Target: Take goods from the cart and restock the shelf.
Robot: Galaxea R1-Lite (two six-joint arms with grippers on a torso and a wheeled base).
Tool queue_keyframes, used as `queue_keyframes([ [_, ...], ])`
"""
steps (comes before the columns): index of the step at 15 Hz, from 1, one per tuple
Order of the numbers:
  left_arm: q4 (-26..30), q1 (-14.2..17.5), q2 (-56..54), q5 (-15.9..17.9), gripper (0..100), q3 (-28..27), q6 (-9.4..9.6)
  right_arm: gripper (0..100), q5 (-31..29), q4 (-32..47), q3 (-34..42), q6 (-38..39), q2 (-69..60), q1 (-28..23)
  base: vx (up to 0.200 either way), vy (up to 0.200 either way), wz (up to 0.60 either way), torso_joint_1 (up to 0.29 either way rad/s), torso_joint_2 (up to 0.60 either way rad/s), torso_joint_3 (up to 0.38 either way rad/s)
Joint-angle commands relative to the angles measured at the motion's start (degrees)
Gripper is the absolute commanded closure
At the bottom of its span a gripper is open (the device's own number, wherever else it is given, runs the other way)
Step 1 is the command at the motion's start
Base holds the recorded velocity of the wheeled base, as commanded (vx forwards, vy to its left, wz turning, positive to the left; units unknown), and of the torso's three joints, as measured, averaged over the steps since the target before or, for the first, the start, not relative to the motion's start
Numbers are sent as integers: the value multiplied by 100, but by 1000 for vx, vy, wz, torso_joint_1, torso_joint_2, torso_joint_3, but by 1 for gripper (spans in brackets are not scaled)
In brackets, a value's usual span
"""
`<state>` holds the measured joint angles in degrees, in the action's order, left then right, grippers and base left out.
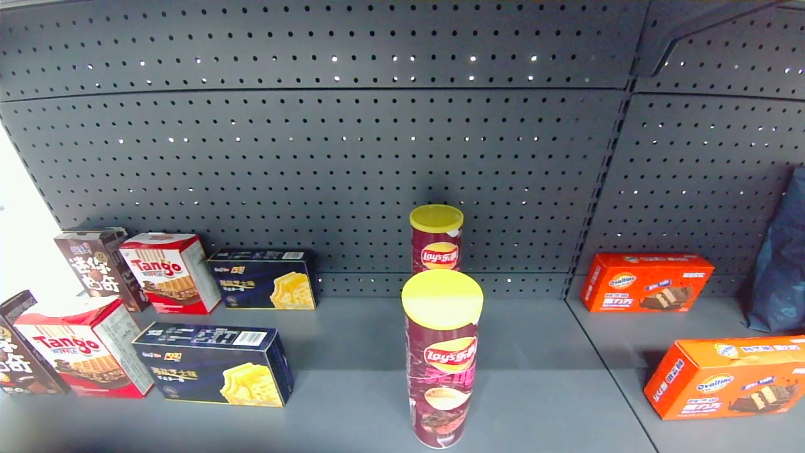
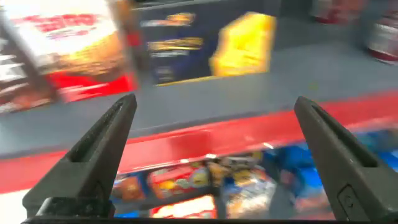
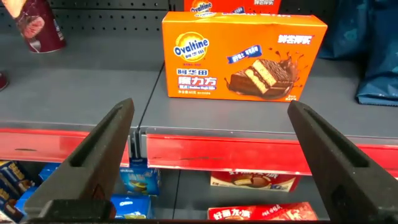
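The perforated back panel spans the upper half of the head view. Below it, the grey shelf runs across the lower half.

At lower right lies the front orange box, with the rear orange box behind it against the panel. A dark blue bag stands at the right edge. At lower left the front navy box stands on its long side, and the rear navy box is behind it by the panel.

Left of these are the front wafer box and the rear wafer box, both red and white. A brown box stands beside the rear one and another brown carton sits at the left edge. In the centre the front chip can stands upright with a yellow lid, and the rear chip can is directly behind it.

The right tool is spread wide and holds nothing. It sits in front of the shelf's red edge strip, facing the front orange box. Packets sit on a lower shelf.

The left tool is also wide apart and empty, in front of the red strip. Beyond it are a blurred navy box and a wafer box.
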<state>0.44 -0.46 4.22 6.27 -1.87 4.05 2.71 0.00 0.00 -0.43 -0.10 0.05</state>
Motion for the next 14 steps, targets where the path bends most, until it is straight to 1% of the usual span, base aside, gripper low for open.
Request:
queue_keyframes([
  [1, -158, 143, -158, 77, 0, 90, 193, 0, 2, 0, 0, -1, 10, -5, 0, 0, 0, 0, 0, 0],
  [2, -167, 20, -422, 340, 0, 90, 386, 0, 2, 0, 0, -1, 10, -5, 0, 0, 0, 0, 0, 0],
  [3, -167, 20, -422, 507, 0, 90, 536, 0, 2, 0, 0, -1, 10, 4, 0, 0, 0, 0, 0, 0],
  [4, -158, 20, -422, 516, 0, 81, 580, 0, 2, 0, 0, -1, 10, 4, 0, 0, 0, 0, 0, 0],
  [5, -149, 20, -422, 507, 0, 81, 448, 0, 2, 0, 0, -1, 10, 4, 0, 0, 0, 0, 0, 0],
  [6, -149, 20, -422, 498, 0, 81, -9, 0, 2, 0, 0, -1, 10, 4, 0, 0, 0, 0, 0, 0],
  [7, -211, 20, -422, 498, 0, 99, -238, 0, 2, 0, 0, -1, 10, -5, 0, 0, 0, 0, 0, 0],
  [8, -211, 20, -422, 490, 0, 99, -326, 0, 2, 0, 0, -1, 10, 4, 0, 0, 0, 0, 0, 0],
  [9, -211, 20, -422, 498, 0, 99, -554, 0, 2, 0, 0, -1, 10, 4, 0, 0, 0, 0, 0, 0],
  [10, -193, 20, -422, 498, 0, 90, -598, 0, 2, 0, 0, -1, 10, 4, 0, 0, 0, 0, 0, 0],
  [11, -211, 20, -422, 446, 0, 99, -537, 0, 2, 0, 0, -1, 10, 4, 0, 0, 0, 0, 0, 0],
  [12, -211, 20, -422, 252, 0, 99, -440, 0, 2, 0, 0, -1, 10, 4, 0, 0, 0, 0, 0, 0],
  [13, -132, 29, -422, -407, 0, 160, -361, 0, 2, 0, 0, -1, 10, -5, 0, 0, 0, 0, 0, 0],
  [14, -70, 29, -422, -864, 0, 187, -343, 0, 2, 0, 0, -1, 10, 4, 0, 0, 0, 0, 0, 0],
])
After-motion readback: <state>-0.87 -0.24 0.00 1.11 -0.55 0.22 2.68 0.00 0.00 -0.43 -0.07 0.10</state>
